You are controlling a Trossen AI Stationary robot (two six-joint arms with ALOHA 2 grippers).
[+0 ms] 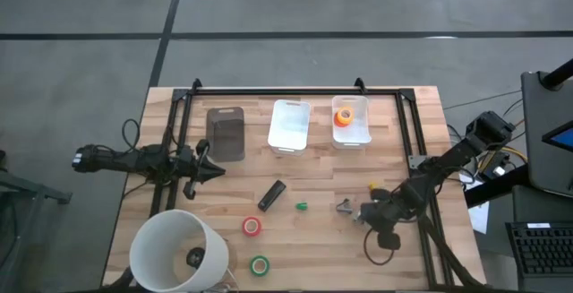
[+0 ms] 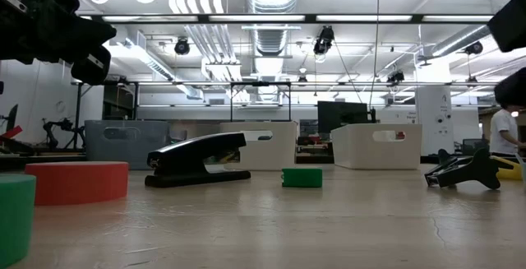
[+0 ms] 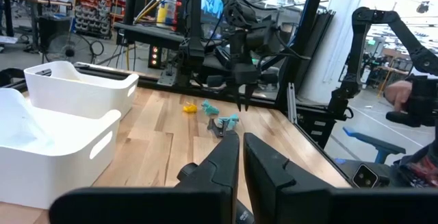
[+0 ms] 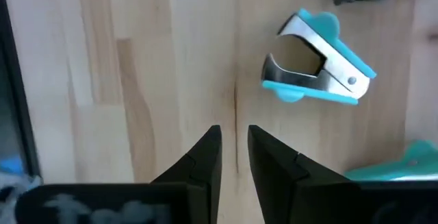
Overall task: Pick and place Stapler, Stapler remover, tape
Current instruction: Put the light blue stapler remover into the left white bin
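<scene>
The teal and metal stapler remover (image 4: 318,66) lies on the wooden table near its right side (image 1: 345,206). My right gripper (image 4: 235,142) hangs just above the table beside it, pointing steeply down, its fingers open by a narrow gap with nothing between them (image 1: 360,213). The black stapler (image 1: 271,194) lies flat at mid-table (image 2: 197,160). A red tape roll (image 1: 252,227) and a green tape roll (image 1: 260,264) lie flat nearer the front edge. An orange tape roll (image 1: 344,116) sits in the far right white bin (image 1: 361,137). My left gripper (image 1: 211,170) waits shut at the left, held level (image 3: 241,157).
A white bin (image 1: 290,124) and a grey bin (image 1: 226,133) stand along the far edge. A small green piece (image 1: 302,206) lies between the stapler and the remover, and a yellow bit (image 1: 372,185) lies by my right arm. A big white cylinder (image 1: 179,250) stands at the front left.
</scene>
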